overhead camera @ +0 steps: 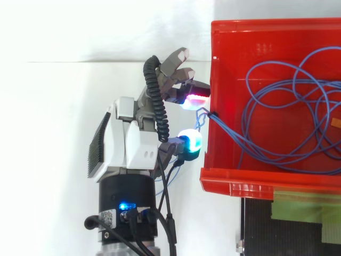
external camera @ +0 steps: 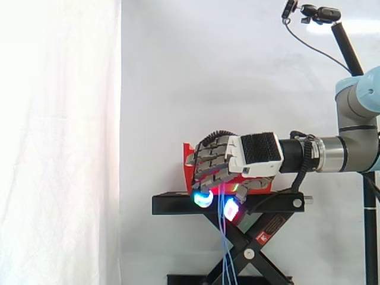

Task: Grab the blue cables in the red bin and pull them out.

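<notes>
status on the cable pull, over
Hand open around blue cables outside red bin. Strands hang over its wall, most coiled inside. No obstruction seen.

Thin blue cables [overhead camera: 240, 137] looped inside red bin [overhead camera: 256, 184]; strands draped over its wall

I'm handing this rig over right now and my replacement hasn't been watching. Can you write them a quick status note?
Hand: fingers open around the blue cables, just outside the wall of the red bin.
Cables: some strands run over that wall to the hand. In the side view, strands hang from the bin wall, between the open fingers, down past the black stand. Most of the loops lie inside the bin.
Done: hand brought to the cables where a part hangs over the wall.
Left: grab the cables, pull the rest of the loops clear of the bin.
</notes>
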